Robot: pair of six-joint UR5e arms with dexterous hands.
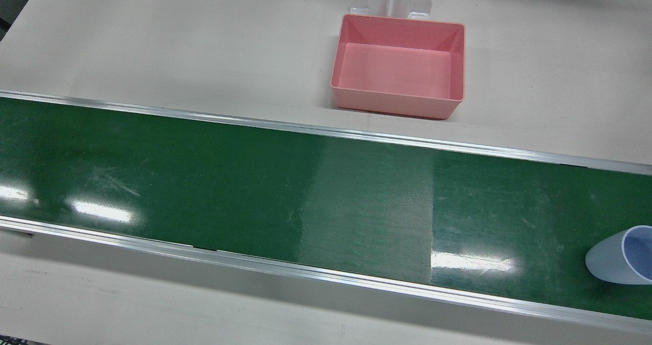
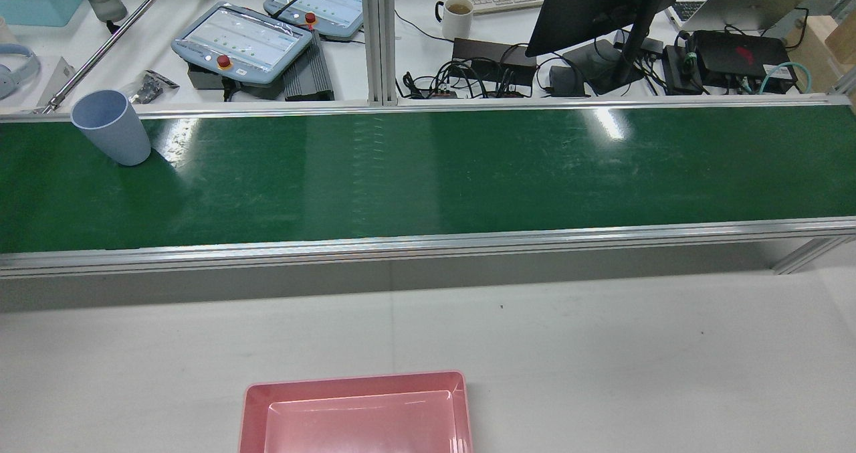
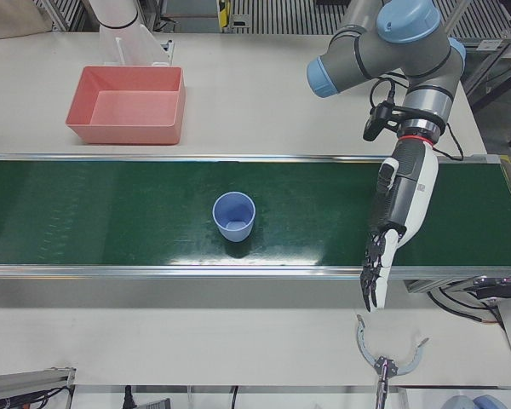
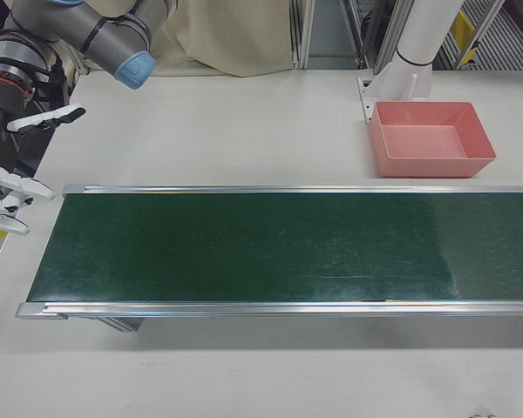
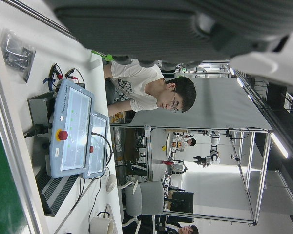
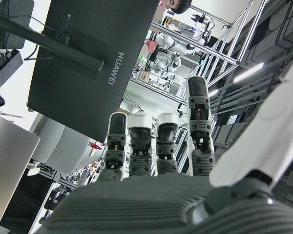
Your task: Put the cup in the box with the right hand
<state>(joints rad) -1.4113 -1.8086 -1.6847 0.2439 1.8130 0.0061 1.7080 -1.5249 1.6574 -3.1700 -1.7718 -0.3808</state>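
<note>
A pale blue cup [image 2: 110,126] stands upright on the green conveyor belt [image 2: 428,172], near its end on the left arm's side; it also shows as the cup [image 3: 234,216] and, cut by the frame edge, the cup [image 1: 624,256]. The empty pink box [image 1: 392,103] sits on the white table behind the belt, seen again as the box [image 3: 123,134] and the box [image 4: 436,165]. My left hand [image 3: 393,220] hangs open, fingers nearly level, over the belt's end, well apart from the cup. My right hand [image 4: 9,165] is open with fingers spread, beyond the belt's opposite end.
Past the belt lies an operators' desk with two teach pendants [image 2: 244,38], a monitor [image 2: 602,5], a mug [image 2: 458,15] and cables. A person [image 5: 151,92] sits there. A grey clamp-like tool [image 3: 390,354] lies on the front table.
</note>
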